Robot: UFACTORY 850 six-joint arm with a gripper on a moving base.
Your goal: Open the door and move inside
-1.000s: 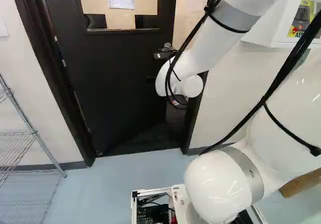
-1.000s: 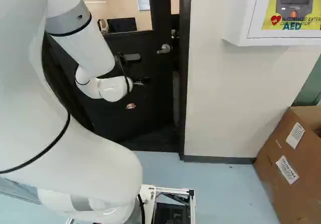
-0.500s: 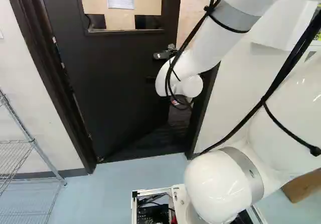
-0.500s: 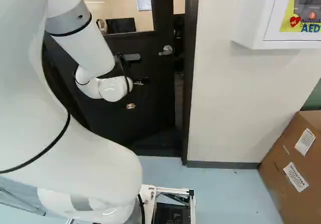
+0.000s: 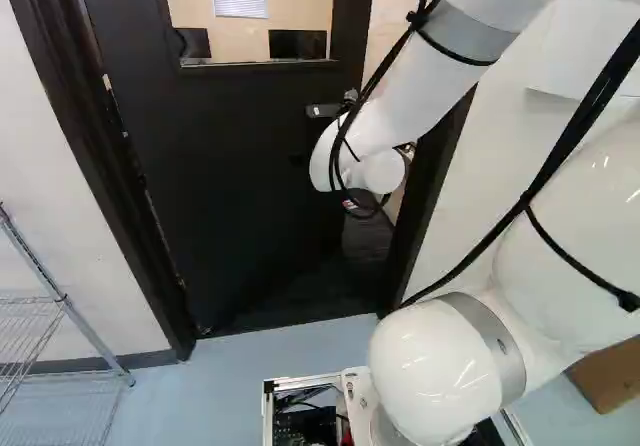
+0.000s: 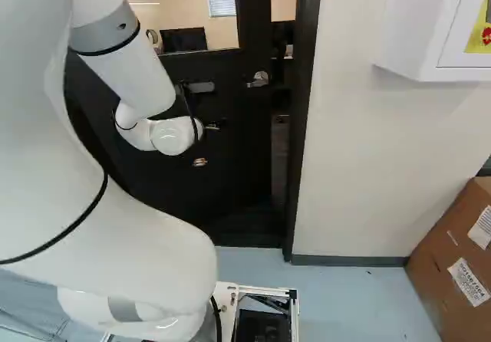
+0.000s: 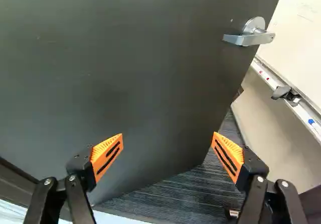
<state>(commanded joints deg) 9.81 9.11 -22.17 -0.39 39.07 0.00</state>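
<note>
Standing part open, the door waits by wide fingers

From here I see one door (image 6: pixel 230 143), dark, with a gap between its handle side and the frame (image 6: pixel 301 127). The gripper (image 6: pixel 199 162) is in front of it. The wrist view shows the gripper (image 7: pixel 168 138) spread wide, with nothing held in its two fingers. Each finger has one orange pad (image 7: pixel 108 153). The door's one silver handle (image 7: pixel 248 38) is ahead of the gripper and off to one side, near the door's edge.

Only the wrist view shows the rail (image 7: pixel 296 106) past the door, with one grey clip (image 7: pixel 284 92) on it. The dark striped floor (image 7: pixel 175 194) shows well there too. The left base view shows the wire rack (image 5: pixel 45 306) best. The right base view shows the white wall box (image 6: pixel 430 27) best, and two white labels on the one brown box (image 6: pixel 449 273).

I count one window (image 5: pixel 245 11) in the door. Through it, the left base view shows two dark screens (image 5: pixel 298 44).

The arm (image 5: pixel 400 106) hides most of the gripper in the left base view. The wall box and brown box are cut off at the side. I cannot tell if the gripper touches the door.
</note>
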